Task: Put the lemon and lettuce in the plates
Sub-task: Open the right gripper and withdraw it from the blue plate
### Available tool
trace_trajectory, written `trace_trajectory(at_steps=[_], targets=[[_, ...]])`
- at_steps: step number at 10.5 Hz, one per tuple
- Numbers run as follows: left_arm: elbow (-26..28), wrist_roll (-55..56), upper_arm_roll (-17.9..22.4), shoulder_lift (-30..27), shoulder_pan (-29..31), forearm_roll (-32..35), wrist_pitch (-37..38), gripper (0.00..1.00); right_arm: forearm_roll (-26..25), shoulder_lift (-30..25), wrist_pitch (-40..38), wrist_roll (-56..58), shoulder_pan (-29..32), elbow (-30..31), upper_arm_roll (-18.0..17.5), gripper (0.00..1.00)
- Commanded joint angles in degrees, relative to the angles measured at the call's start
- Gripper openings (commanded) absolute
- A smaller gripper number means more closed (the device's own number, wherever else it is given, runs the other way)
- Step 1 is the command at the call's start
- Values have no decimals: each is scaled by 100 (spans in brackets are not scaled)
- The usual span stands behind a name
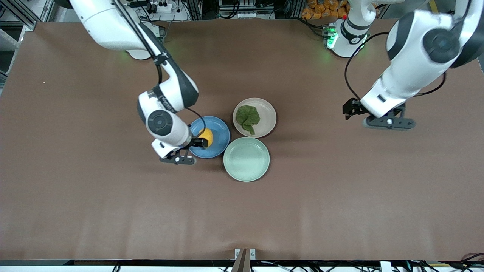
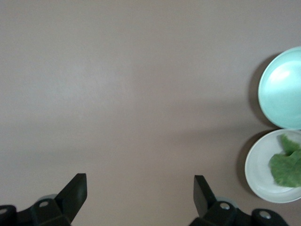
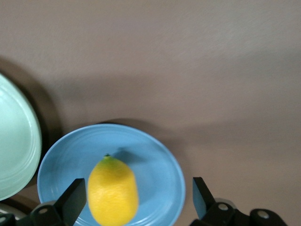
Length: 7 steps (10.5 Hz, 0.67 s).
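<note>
Lemon (image 3: 113, 192) on blue plate (image 3: 155, 160), lettuce (image 1: 248, 117) on beige plate (image 1: 267, 113)

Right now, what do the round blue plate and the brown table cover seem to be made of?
Round blue plate: likely glazed ceramic or melamine; smooth, matte, faint concentric rings near the rim. Brown table cover: probably a soft mat or cloth; dull, with slight wrinkles.

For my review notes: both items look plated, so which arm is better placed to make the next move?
Right. The open right gripper is over the blue plate around the lemon; it should withdraw. The left gripper is moving, open, over bare table.
</note>
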<state>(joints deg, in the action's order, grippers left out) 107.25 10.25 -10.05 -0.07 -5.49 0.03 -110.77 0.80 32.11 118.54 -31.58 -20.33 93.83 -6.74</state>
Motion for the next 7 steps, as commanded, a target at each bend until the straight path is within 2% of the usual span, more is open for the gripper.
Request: trace_trajectory(at_steps=[1, 3, 4, 7], targets=[[-484, -181, 20, -63, 118, -179, 29, 100, -1, 15, -636, 467, 397, -381, -56, 100], [-660, -181, 20, -221, 101, -161, 247, 100, -36, -2, -1260, 914, 757, -715, -56, 100], [-914, -181, 20, -213, 83, -135, 649, 100, -54, -29, -1533, 1230, 994, -812, -56, 100], [-1337, -190, 11, -212, 74, -82, 1380, 100, -71, -344, -1948, 1796, 1567, -849, -47, 100]])
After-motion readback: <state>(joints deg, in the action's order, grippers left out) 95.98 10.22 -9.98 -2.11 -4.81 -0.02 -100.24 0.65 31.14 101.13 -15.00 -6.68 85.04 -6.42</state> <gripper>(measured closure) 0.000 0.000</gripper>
